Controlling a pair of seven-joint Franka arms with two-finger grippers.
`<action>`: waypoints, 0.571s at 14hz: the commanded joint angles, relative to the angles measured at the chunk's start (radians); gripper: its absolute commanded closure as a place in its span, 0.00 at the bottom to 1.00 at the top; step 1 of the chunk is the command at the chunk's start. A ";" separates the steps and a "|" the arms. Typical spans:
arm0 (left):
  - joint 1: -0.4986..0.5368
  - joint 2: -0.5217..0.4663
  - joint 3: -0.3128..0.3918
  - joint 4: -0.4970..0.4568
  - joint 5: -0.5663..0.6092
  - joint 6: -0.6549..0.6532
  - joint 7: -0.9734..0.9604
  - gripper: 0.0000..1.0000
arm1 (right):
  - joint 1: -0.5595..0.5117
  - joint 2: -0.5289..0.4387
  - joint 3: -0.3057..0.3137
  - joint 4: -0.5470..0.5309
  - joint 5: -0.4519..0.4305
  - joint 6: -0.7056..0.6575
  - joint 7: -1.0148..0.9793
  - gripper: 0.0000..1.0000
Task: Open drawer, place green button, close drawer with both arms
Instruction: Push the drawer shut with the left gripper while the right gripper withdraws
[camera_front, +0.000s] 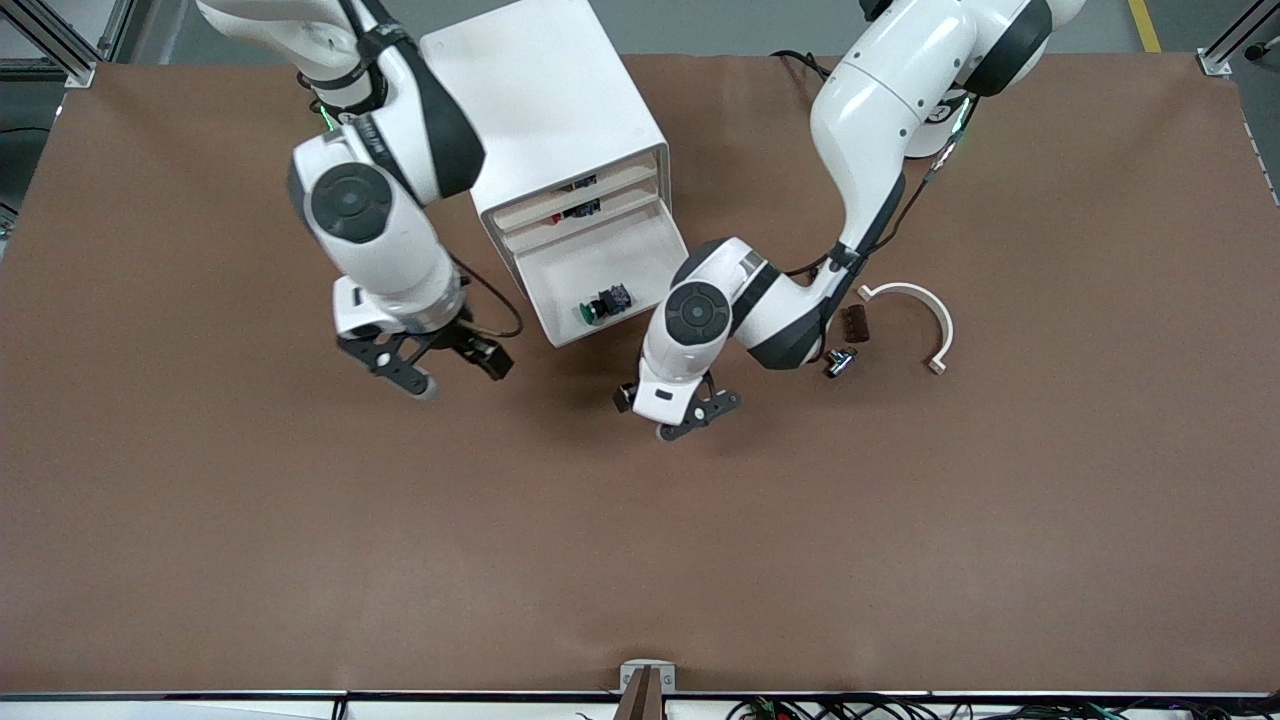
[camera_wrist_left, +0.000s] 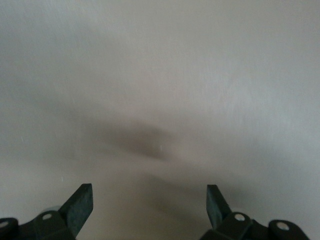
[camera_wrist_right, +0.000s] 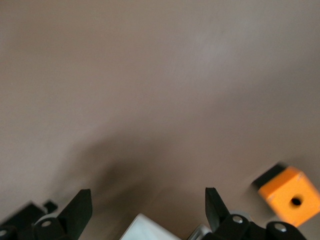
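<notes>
Both grippers, left gripper (camera_front: 685, 408) and right gripper (camera_front: 440, 365), hang spread and empty over the bench (camera_front: 300, 550), since the green-capped button (camera_front: 598, 306) already lies in the open drawer (camera_front: 560, 275), ready for closing.

White arms (camera_front: 880, 110), black bands, seemingly black tools

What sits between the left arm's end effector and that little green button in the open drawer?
In the front view, only bare brown table and the drawer's white front lip separate the left end effector from the button.
</notes>
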 joint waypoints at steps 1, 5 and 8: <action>0.000 -0.051 -0.046 -0.071 0.018 0.016 -0.008 0.00 | -0.107 -0.056 0.018 -0.016 0.002 -0.049 -0.180 0.00; -0.002 -0.048 -0.104 -0.098 0.018 0.008 -0.054 0.00 | -0.245 -0.107 0.018 -0.017 0.002 -0.072 -0.484 0.00; -0.005 -0.039 -0.149 -0.112 0.017 0.006 -0.115 0.00 | -0.317 -0.146 0.018 -0.016 0.002 -0.098 -0.655 0.00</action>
